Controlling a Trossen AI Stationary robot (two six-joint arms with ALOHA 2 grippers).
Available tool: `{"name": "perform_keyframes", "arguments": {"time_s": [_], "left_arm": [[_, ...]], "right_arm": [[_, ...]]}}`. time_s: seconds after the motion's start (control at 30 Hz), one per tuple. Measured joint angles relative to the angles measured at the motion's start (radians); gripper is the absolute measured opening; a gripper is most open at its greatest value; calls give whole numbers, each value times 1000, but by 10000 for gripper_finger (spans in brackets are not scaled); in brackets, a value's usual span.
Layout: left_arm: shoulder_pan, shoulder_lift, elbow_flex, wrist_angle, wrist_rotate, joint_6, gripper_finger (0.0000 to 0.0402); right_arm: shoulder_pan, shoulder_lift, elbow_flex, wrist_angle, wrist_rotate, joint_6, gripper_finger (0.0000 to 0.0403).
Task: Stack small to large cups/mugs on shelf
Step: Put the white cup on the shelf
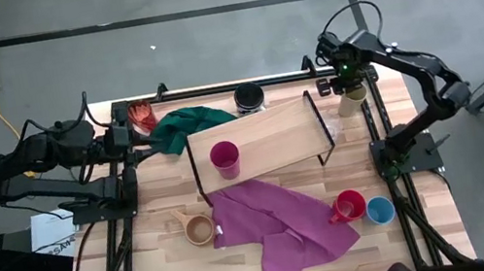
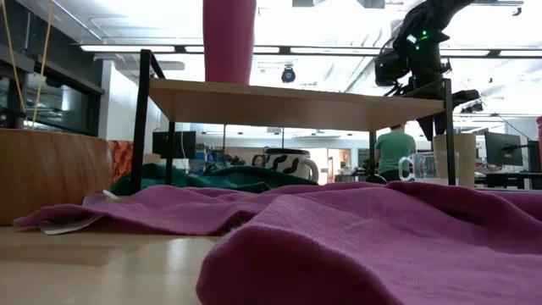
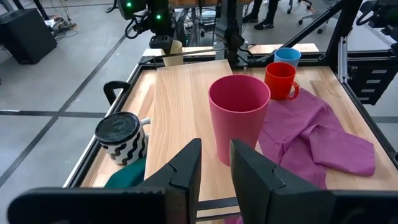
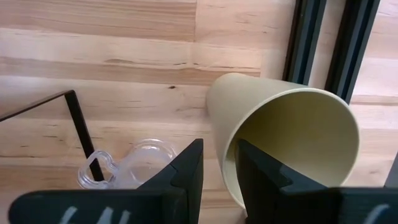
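Note:
The shelf (image 1: 272,135) stands mid-table with a magenta cup (image 1: 225,158) upright on its left end. At the far right a cream cup (image 4: 292,137) stands upright on the table. My right gripper (image 4: 219,171) points down over it, open, one finger over its inside and one outside its rim. My left gripper (image 3: 216,168) waits open at the far left, facing the magenta cup (image 3: 239,115). A clear glass (image 4: 134,165) stands by the shelf's right leg. A striped mug (image 1: 249,98) and a translucent red cup (image 1: 142,115) stand at the back. In front stand a wooden cup (image 1: 199,228), a red mug (image 1: 349,206) and a blue cup (image 1: 380,211).
A green cloth (image 1: 189,125) lies behind the shelf's left end. A purple cloth (image 1: 282,227) spreads in front of it, reaching the red mug. Black frame rails (image 4: 339,43) run right beside the cream cup. The shelf's thin black leg (image 4: 81,127) stands next to the clear glass.

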Motion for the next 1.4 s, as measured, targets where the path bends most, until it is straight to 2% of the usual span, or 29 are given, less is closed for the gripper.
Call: {"name": "perform_keyframes", "arguments": {"time_s": [0.37, 0.67, 1.1, 1.4], "left_arm": [[0, 0, 0, 0, 0, 0, 74], [0, 0, 0, 0, 0, 0, 74], [0, 0, 0, 0, 0, 0, 74], [0, 0, 0, 0, 0, 0, 74]], "right_arm": [[0, 17, 0, 1, -8, -6, 75], [0, 17, 0, 5, -6, -7, 4], [5, 3, 0, 0, 11, -15, 1], [24, -122, 16, -16, 13, 17, 0]]}}
